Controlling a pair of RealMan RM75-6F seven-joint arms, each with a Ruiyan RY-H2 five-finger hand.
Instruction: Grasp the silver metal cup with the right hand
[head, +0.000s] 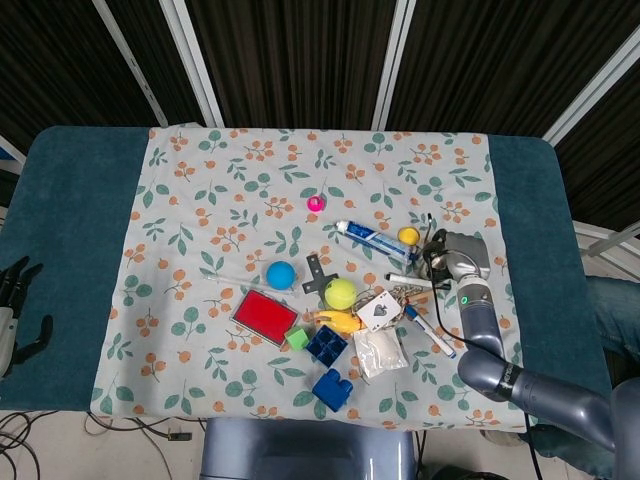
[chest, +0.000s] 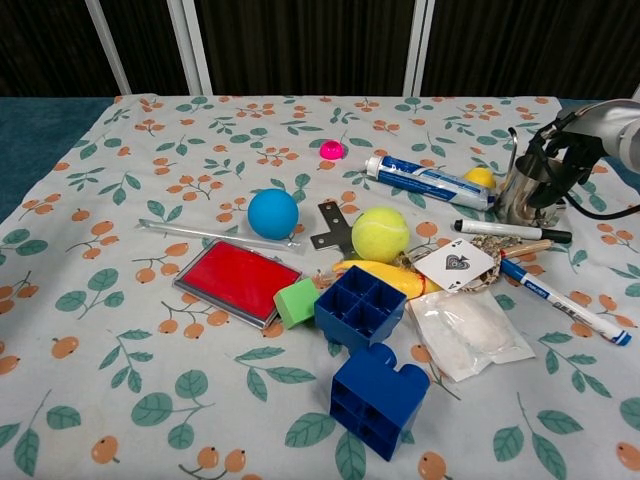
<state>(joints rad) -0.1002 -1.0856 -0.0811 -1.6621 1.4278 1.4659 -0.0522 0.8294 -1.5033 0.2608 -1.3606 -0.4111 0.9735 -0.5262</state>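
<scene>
The silver metal cup (chest: 517, 192) stands upright on the floral cloth at the right, between the yellow ball (chest: 481, 177) and my right hand. My right hand (chest: 562, 152) presses against the cup's right side, its dark fingers (chest: 545, 172) curled over the rim and around the wall. From the head view the right hand (head: 462, 252) covers most of the cup (head: 436, 256). My left hand (head: 12, 312) hangs off the table's left edge, fingers apart, holding nothing.
A black marker (chest: 510, 230) lies just in front of the cup, with a playing card (chest: 456, 265), a blue pen (chest: 565, 302) and a toothpaste tube (chest: 428, 182) close by. Balls, blue blocks (chest: 380, 398) and a red case (chest: 238, 281) crowd the cloth's middle.
</scene>
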